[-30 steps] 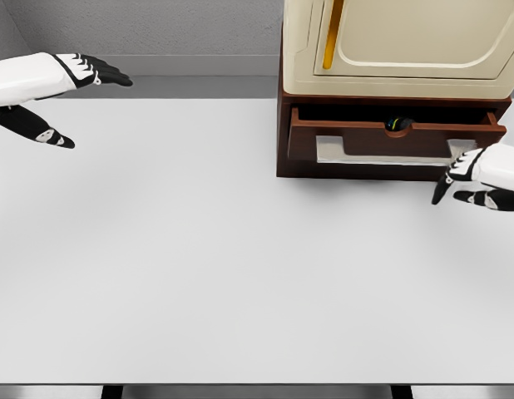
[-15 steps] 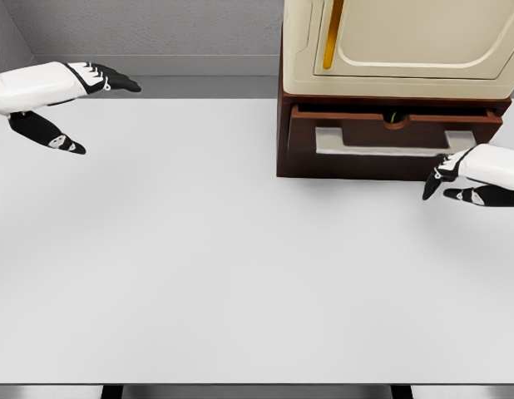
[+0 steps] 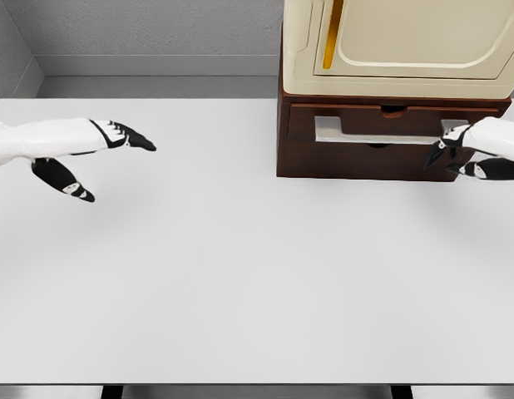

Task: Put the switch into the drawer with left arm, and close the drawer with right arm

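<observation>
The brown drawer [image 3: 382, 125] under the cream cabinet [image 3: 398, 41] stands pushed in, its front flush with the brown base. Its pale handle bar [image 3: 382, 130] faces me. The switch is hidden from view. My right hand [image 3: 447, 155] is at the drawer front's right end, fingers relaxed and holding nothing, its fingertips [image 3: 433, 160] against or just before the wood. My left hand [image 3: 107, 158] hovers over the table's left side, far from the cabinet, with its fingers spread and holding nothing.
The white table [image 3: 240, 274] fills the view. A grey wall [image 3: 157, 33] runs along the back. The cabinet stands at the table's back right, with a yellow strip [image 3: 328, 41] on its door.
The drawer slid from half open to pushed in, hiding the dark switch inside. My right hand moved up toward the drawer front. My left hand drifted right and down.
</observation>
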Controlling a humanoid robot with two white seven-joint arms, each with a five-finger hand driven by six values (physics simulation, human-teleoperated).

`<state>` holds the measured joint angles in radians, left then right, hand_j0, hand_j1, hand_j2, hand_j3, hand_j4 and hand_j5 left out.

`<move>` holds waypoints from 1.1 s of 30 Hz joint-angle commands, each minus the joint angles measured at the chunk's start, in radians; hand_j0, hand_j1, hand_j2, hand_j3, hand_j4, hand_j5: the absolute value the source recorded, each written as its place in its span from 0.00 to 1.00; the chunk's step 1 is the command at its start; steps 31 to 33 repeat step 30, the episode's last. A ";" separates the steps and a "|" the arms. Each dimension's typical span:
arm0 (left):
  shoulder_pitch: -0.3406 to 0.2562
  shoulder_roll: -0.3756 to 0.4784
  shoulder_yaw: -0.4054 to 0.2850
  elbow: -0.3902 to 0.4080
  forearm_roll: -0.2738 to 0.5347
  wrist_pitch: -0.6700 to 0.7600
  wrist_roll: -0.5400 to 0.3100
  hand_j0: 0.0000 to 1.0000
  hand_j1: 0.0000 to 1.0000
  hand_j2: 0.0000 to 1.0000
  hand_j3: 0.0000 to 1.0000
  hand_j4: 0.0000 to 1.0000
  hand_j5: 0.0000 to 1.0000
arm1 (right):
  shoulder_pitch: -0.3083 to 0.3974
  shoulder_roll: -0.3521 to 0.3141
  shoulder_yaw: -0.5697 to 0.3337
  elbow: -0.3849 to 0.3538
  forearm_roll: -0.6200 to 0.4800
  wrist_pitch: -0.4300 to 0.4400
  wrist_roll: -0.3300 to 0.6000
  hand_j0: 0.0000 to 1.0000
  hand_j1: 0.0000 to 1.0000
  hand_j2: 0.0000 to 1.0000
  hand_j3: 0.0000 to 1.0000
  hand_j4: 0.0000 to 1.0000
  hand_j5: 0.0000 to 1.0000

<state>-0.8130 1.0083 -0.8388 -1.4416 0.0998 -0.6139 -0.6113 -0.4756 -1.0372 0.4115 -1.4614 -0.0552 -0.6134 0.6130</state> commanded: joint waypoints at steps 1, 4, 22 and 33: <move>0.000 0.003 -0.028 -0.006 0.004 0.003 0.000 1.00 1.00 1.00 1.00 1.00 1.00 | 0.000 0.000 0.020 0.000 -0.005 0.003 -0.002 0.55 0.55 0.55 0.55 0.55 0.55; 0.000 0.003 -0.029 -0.005 0.005 0.003 0.000 1.00 1.00 1.00 1.00 1.00 1.00 | 0.003 -0.001 0.020 -0.008 -0.003 0.003 -0.002 0.56 0.56 0.56 0.56 0.56 0.56; 0.002 0.004 -0.029 0.001 0.006 0.003 0.000 1.00 1.00 1.00 1.00 1.00 1.00 | 0.137 -0.053 -0.006 -0.283 0.009 0.003 -0.002 1.00 1.00 1.00 1.00 1.00 1.00; 0.002 0.003 -0.031 0.000 0.006 0.003 0.000 1.00 1.00 1.00 1.00 1.00 1.00 | 0.167 -0.053 -0.006 -0.289 0.018 0.003 -0.002 1.00 1.00 1.00 1.00 1.00 1.00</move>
